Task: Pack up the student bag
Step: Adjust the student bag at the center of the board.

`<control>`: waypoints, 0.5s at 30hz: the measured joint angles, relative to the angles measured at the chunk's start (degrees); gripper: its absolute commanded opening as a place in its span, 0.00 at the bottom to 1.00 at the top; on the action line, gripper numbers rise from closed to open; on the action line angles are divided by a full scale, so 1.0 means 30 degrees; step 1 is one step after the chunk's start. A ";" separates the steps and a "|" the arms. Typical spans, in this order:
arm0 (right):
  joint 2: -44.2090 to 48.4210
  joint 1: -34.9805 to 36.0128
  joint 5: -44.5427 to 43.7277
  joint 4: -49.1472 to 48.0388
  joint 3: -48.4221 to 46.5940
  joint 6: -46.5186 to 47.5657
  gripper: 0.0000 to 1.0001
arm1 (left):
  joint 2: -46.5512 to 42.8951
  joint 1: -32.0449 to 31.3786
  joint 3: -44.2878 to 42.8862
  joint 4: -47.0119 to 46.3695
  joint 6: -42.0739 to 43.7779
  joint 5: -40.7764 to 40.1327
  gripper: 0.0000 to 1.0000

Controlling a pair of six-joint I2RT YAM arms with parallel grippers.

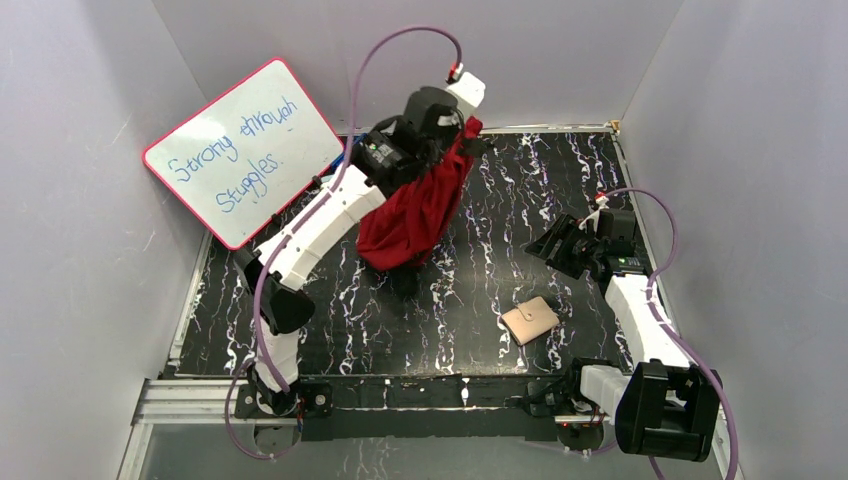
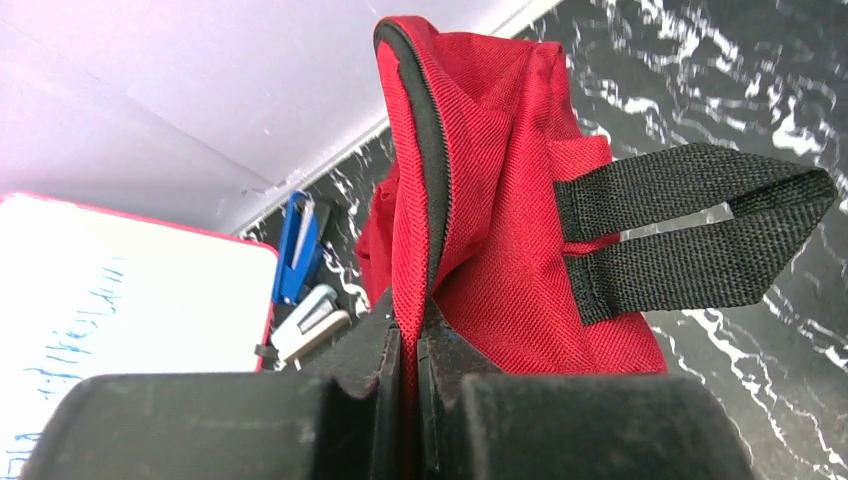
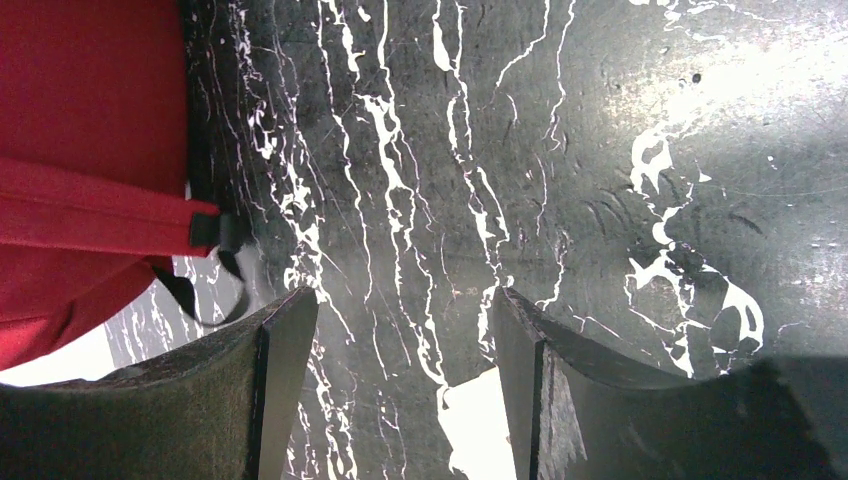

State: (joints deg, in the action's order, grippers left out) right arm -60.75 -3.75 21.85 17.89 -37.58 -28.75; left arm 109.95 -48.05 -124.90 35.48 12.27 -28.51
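Top view, near to far: a beige wallet (image 1: pixel 530 320) lies at 4 o'clock from the centre of the table (image 1: pixel 330 330), and the right gripper (image 3: pixel 400 310) hovers at 3 o'clock, jaws apart over bare surface, apparently kept free for loading. At 12 o'clock the student bag (image 1: pixel 415 210) is held up by the left gripper (image 2: pixel 410 340), clamped on its zipper edge (image 2: pixel 430 150) (likely to raise the mouth). Open room lies toward 6 o'clock, while the whiteboard (image 1: pixel 240 150) at 10 o'clock and the far wall (image 1: pixel 400 40) crowd the lift.
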 measured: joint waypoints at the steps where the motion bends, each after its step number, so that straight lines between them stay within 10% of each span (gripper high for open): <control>1: 0.0080 0.0000 0.0051 -0.0007 0.0000 -0.0015 0.73 | 0.0051 0.0226 -0.0780 0.0146 0.0138 0.0240 0.00; 15: 0.0131 0.0000 0.0321 -0.0299 0.0517 -0.0233 0.73 | 0.1035 0.0146 -0.4860 0.1931 -0.2120 0.7788 0.00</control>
State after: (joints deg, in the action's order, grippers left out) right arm -60.36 -3.75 22.81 16.99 -36.03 -29.45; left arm 113.06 -47.62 -139.48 41.28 5.91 -5.15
